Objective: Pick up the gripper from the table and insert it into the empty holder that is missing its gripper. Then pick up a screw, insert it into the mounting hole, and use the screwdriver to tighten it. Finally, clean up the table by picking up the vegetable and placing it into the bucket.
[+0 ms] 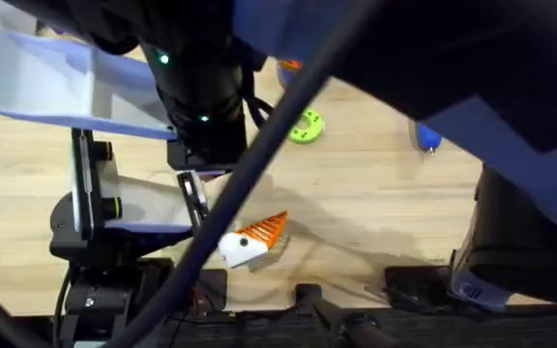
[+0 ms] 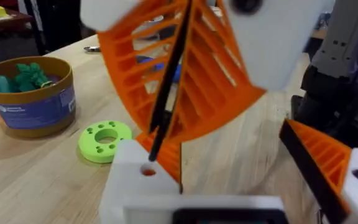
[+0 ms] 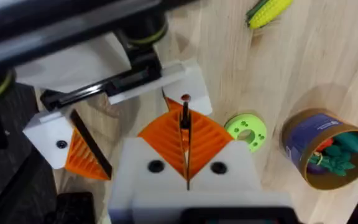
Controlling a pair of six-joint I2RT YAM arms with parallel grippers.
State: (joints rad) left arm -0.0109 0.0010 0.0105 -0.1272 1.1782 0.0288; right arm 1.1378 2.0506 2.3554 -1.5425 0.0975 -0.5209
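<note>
My right gripper (image 3: 184,119) is shut on a small black screw. The screw's tip rests at the mounting hole (image 3: 185,98) of the white holder (image 2: 143,180) on my left arm, and the hole shows orange inside. An orange ribbed gripper (image 1: 264,232) sits against that holder. My left gripper (image 2: 222,146) stands open, with its other orange pad (image 2: 319,158) far from the holder. A blue thing, seemingly the screwdriver (image 1: 427,140), lies on the table to the right. The yellow vegetable (image 3: 269,12) lies on the wood, apart from the bucket (image 3: 325,146).
A flat green disc (image 1: 306,128) lies between the holder and the bucket (image 2: 33,93), which holds green toy vegetables. Both arms rise close under the overhead camera, dark and blurred. Bare wood stretches right of the disc.
</note>
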